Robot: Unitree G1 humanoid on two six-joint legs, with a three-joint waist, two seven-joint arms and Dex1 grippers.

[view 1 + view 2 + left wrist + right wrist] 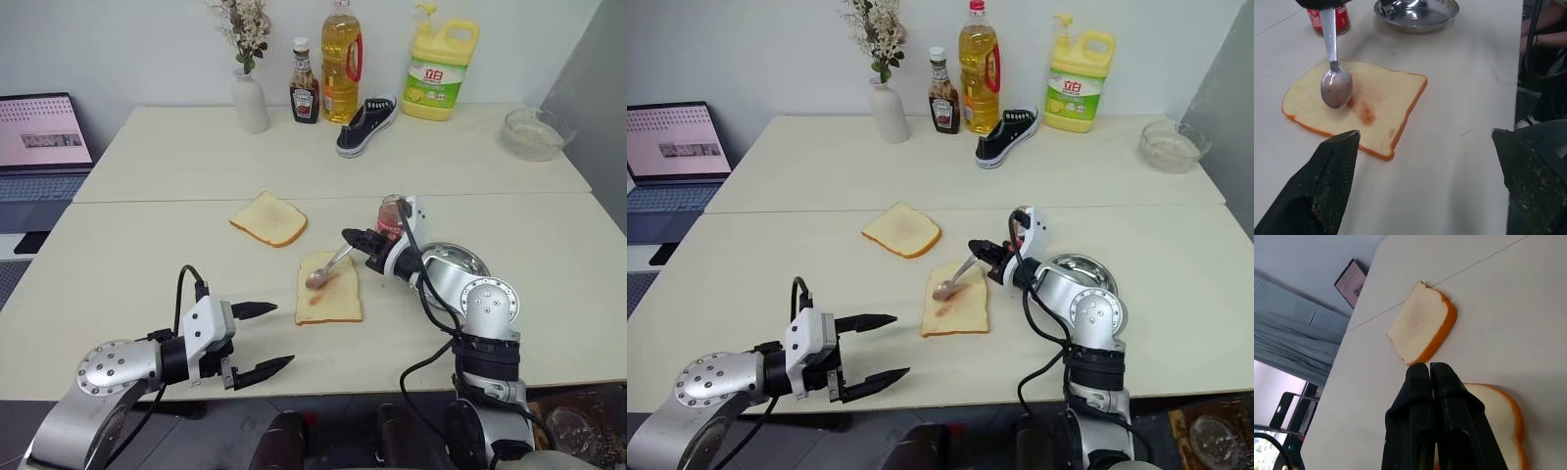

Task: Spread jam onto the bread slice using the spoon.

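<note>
Near the table's [147, 245] front edge the left gripper [263, 338] hovers, fingers spread wide and empty. Further right, the bread slice [330, 290] lies flat, smeared red. The right gripper [361, 243] pinches the spoon [326, 270], bowl over the slice. The jam [391, 217] stands just behind.

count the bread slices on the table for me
2. The bread slice smeared with red jam lies near the table's front edge, under the spoon. The other slice lies bare, behind it and to the robot's left. None looks hidden.
</note>
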